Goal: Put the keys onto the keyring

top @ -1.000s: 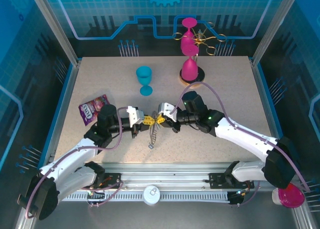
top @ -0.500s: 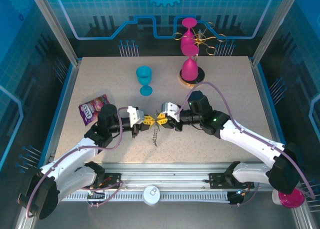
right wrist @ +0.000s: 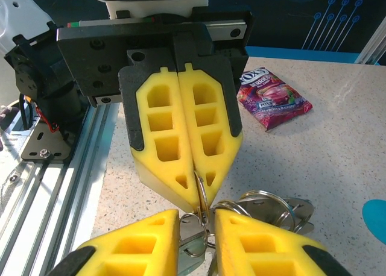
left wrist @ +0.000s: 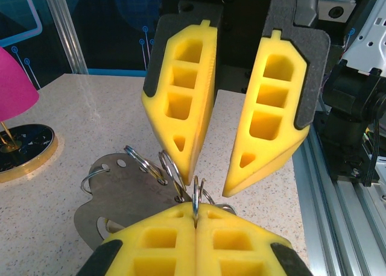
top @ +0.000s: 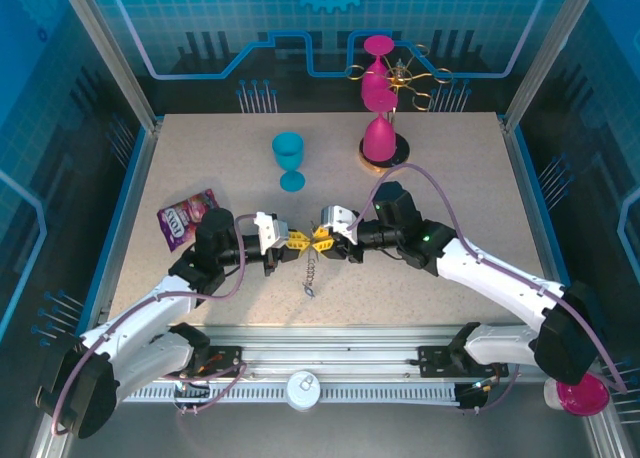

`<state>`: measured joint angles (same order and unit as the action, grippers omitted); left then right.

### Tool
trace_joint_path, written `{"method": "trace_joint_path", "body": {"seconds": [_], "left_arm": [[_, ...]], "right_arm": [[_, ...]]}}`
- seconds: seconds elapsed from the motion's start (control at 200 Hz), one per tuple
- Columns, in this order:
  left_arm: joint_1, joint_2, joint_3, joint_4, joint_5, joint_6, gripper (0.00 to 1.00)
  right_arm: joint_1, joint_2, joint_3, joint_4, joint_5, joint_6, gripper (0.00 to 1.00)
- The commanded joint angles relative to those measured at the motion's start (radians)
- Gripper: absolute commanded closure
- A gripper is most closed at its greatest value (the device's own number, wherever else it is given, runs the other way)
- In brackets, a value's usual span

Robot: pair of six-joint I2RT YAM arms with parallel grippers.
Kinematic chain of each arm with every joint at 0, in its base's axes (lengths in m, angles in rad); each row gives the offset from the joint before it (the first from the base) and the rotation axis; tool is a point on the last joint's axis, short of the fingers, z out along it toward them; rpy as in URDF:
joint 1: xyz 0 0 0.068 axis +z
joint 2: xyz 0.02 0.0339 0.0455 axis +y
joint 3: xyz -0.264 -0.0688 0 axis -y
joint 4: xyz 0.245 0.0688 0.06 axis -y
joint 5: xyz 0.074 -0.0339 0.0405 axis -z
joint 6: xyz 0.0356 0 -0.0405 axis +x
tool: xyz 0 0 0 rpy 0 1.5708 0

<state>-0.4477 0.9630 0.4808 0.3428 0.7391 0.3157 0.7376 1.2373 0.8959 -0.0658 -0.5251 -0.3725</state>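
Left claw [top: 289,244] at the centre of the overhead frame, tip to tip with the right claw [top: 324,240] above the table [top: 450,178]. Left pads pressed fully together, pinching the thin keyring [left wrist: 195,199] edge-on at bottom centre of the left wrist view. Right claw [left wrist: 208,178] facing it from the top of that view, fingers parted by a clear gap and nothing clamped; one tip just beside a neighbouring split ring [left wrist: 145,163]. In the right wrist view, a small metal piece between the parted right fingers [right wrist: 145,243], contact impossible to judge. Keys [right wrist: 283,207] bunched with further rings at lower right of that view, close beside the pinch. Chain [top: 311,275] dangling below both claws toward the table. Purple snack packet [top: 186,216] at left of the overhead frame, well apart.

Hazards, as judged:
- **Slip:** keyring gripped only by its thin edge, so liable to twist or slide out of the soft pads under any sideways pull.
- **Drop:** with the right claw open, the whole bundle apparently carried by that single pinch, so a slip probably meaning a fall to the table.
- **Wrong catch:** several overlapping rings between the tips, so a closing right claw apt to seize the wrong one.
- **Snag:** loose chain free to swing against a fingertip.
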Motion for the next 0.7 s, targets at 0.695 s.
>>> {"method": "trace_joint_path", "body": {"seconds": [0.695], "left_arm": [[-0.002, 0.008, 0.028, 0.074, 0.044, -0.03, 1.0]], "right_arm": [[0.005, 0.034, 0.017, 0.029, -0.047, -0.023, 1.0]]}}
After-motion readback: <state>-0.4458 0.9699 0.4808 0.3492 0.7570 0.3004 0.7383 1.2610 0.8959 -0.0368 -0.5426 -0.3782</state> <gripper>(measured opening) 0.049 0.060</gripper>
